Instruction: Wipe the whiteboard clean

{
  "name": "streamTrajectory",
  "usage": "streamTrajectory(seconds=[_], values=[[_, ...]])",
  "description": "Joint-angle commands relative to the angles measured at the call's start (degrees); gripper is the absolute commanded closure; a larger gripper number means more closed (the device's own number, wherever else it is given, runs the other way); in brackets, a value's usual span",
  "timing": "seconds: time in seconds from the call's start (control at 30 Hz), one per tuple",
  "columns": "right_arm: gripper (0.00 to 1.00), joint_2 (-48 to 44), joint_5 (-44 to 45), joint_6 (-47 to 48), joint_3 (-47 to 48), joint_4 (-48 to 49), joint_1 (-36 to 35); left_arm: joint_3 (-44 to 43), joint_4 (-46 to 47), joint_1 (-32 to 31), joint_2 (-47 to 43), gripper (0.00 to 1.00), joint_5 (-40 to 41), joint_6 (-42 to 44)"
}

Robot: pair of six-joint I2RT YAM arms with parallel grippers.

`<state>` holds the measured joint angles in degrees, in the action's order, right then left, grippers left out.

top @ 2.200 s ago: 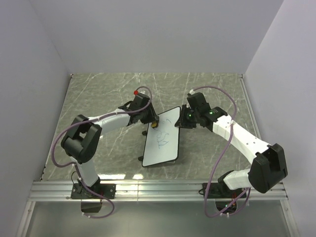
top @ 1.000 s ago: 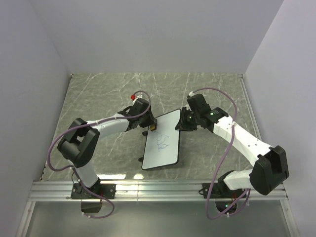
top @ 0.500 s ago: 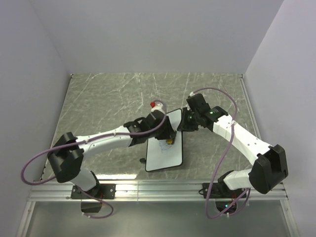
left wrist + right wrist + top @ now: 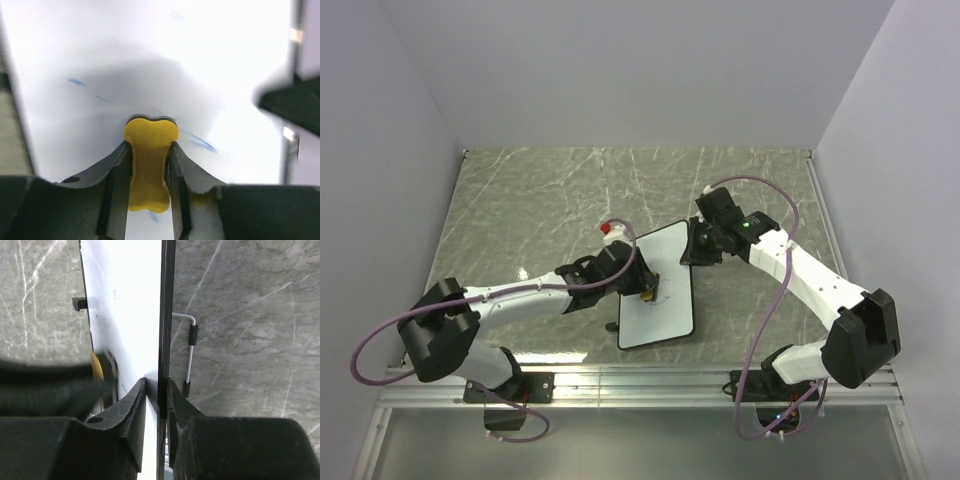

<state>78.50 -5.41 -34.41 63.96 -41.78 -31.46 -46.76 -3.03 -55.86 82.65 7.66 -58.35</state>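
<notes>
The whiteboard (image 4: 660, 318) lies on the table with its far right corner lifted. My right gripper (image 4: 688, 250) is shut on that corner's black frame; in the right wrist view the jaws clamp the board's edge (image 4: 163, 315). My left gripper (image 4: 646, 293) is shut on the yellow bone-shaped eraser (image 4: 148, 167) and presses it on the board's middle. Faint blue marks (image 4: 200, 142) show beside the eraser on the white surface (image 4: 150, 60). The eraser also shows in the right wrist view (image 4: 96, 372), blurred.
A metal kickstand with black ends (image 4: 189, 347) sticks out beneath the board's right side. The grey marble table (image 4: 520, 200) is bordered by white walls. A metal rail (image 4: 640, 385) runs along the near edge by the arm bases.
My left gripper swept the eraser from the board's far left edge across the middle, then back slightly left. The board has swung to a straighter lie. The blue scribble has thinned.
</notes>
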Motion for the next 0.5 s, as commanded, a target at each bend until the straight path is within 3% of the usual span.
streamTrajectory(seconds=[0.0, 0.23, 0.47], values=[[1.00, -3.26, 1.37, 3.30, 1.17, 2.93, -1.23, 7.56, -3.66, 2.23, 7.87, 1.00, -5.38, -0.98], [1.00, -4.32, 1.37, 3.30, 0.72, 2.41, -1.23, 5.90, -1.81, 6.20, 14.97, 1.00, -6.78, 1.56], [1.00, -4.50, 0.40, 3.56, 0.72, 3.02, -2.02, -2.09, -3.82, 8.04, 21.76, 1.00, -7.22, 5.43]])
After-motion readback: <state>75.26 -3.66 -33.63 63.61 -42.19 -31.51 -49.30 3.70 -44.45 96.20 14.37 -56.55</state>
